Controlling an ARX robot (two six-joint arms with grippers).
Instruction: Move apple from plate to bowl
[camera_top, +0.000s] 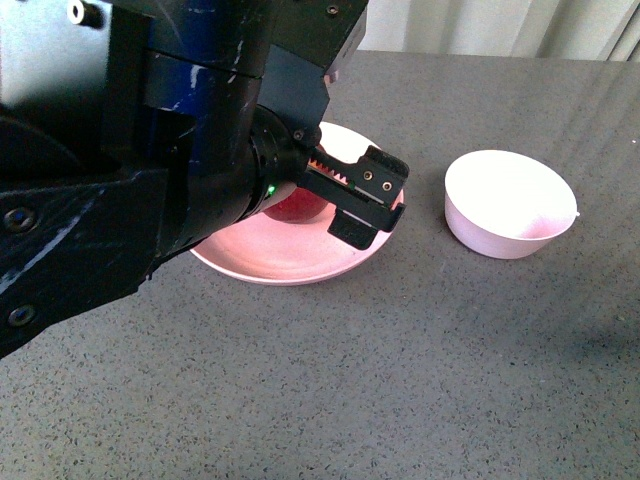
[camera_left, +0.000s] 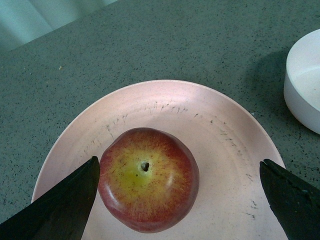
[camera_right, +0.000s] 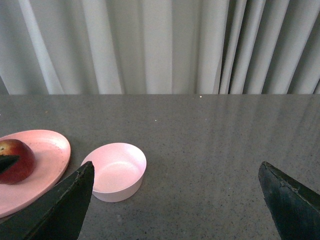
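There is one apple (camera_left: 147, 180), one plate (camera_left: 210, 115), one bowl (camera_top: 490, 235) and two grippers, all over one grey speckled table (camera_top: 400, 380). The apple lies on the pink plate, near its middle as far as the front view shows, because the left arm hides most of it there. The apple is round, so it has no clear long axis. Its stem dimple with the yellow patch points up to the left wrist camera, so the stem axis stands about upright. The bowl is empty and stands at 3 o'clock from the plate in the front view, near it but not touching. The left gripper (camera_left: 179, 170) hangs over the plate with its jaws wide apart, wider than the apple, and it holds nothing. One finger shows just beside the edge of the apple and the other is well apart from it. The right gripper (camera_right: 176, 170) is also spread wide and holds nothing; between its fingers the bowl and table show, and a pale curtain (camera_right: 160, 45) is behind.
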